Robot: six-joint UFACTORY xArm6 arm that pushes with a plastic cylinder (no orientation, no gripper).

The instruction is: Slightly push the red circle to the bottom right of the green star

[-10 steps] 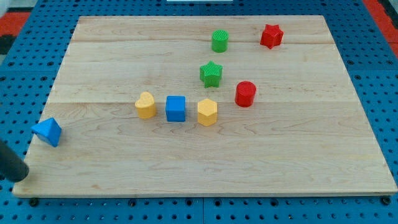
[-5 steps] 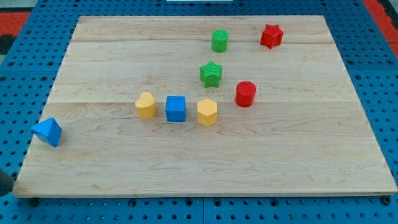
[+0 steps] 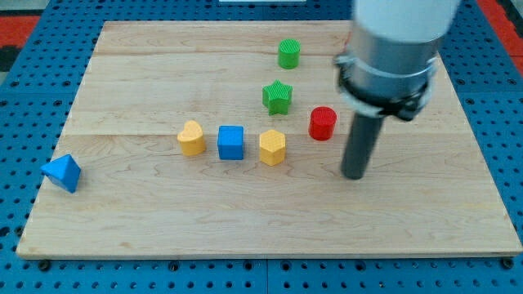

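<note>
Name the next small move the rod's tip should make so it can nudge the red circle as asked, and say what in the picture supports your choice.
Probably my tip should first travel up and left, around the red circle. The tip now stands apart from it, below and to its right, while the circle already sits at the lower right of the green star. A slight push toward the bottom right needs contact from the circle's upper left.

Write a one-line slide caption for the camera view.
Rod tip rests right-below the red circle, which sits bottom right of the green star.

Two green blocks (image 3: 288,54), two yellow (image 3: 191,138), two blue (image 3: 231,142), two red (image 3: 323,123).
</note>
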